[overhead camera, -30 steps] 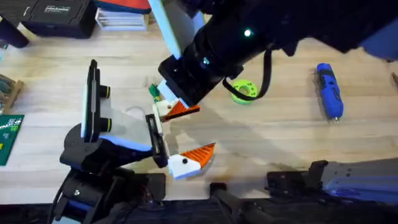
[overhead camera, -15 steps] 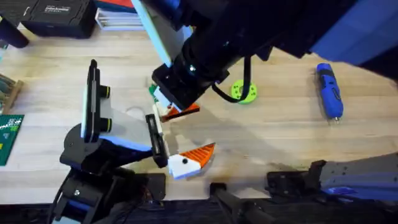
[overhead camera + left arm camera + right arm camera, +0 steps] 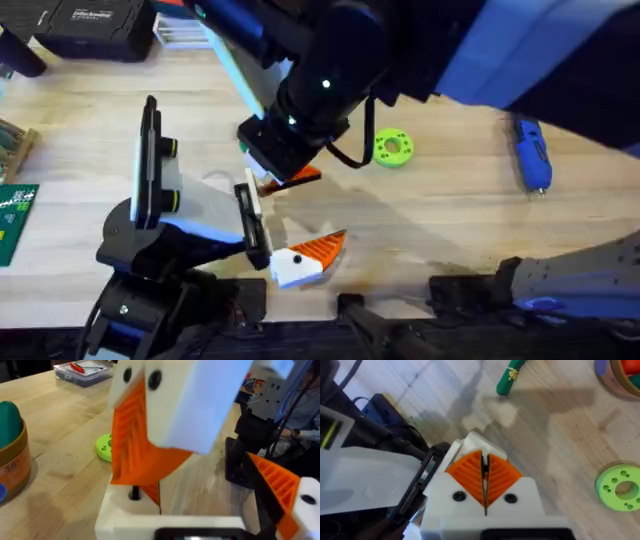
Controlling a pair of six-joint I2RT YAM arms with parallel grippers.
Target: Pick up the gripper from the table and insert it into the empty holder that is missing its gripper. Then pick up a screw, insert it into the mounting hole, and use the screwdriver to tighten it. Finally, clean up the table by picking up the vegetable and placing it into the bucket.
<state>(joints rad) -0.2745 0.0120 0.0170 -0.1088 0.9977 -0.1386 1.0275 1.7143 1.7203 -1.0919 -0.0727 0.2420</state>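
The wooden table [image 3: 450,225] fills the overhead view. The big dark and blue right arm [image 3: 400,50] comes in from the upper right and reaches to the middle. The black left arm [image 3: 170,250] sits at the lower left. The right claw [image 3: 285,172] points down just left of the middle, and in its wrist view its two orange pads [image 3: 470,476] are squeezed tight together. I cannot tell the loose orange gripper from these orange pads, so I cannot tell if the claw grasps it. The left claw [image 3: 275,225] is spread wide. One side has an orange finger [image 3: 318,247] on a white block. The other side is the bare white holder [image 3: 246,200], right under the right claw. In the left wrist view the orange pads hang just above the holder's dark hole [image 3: 134,492]. The blue screwdriver [image 3: 530,155] lies alone at the right. The brown bucket [image 3: 12,460] with toys stands at the left edge of the left wrist view. The green disc [image 3: 392,147] lies just right of the right claw. The green vegetable [image 3: 510,377] lies at the top of the right wrist view, left of the bucket.
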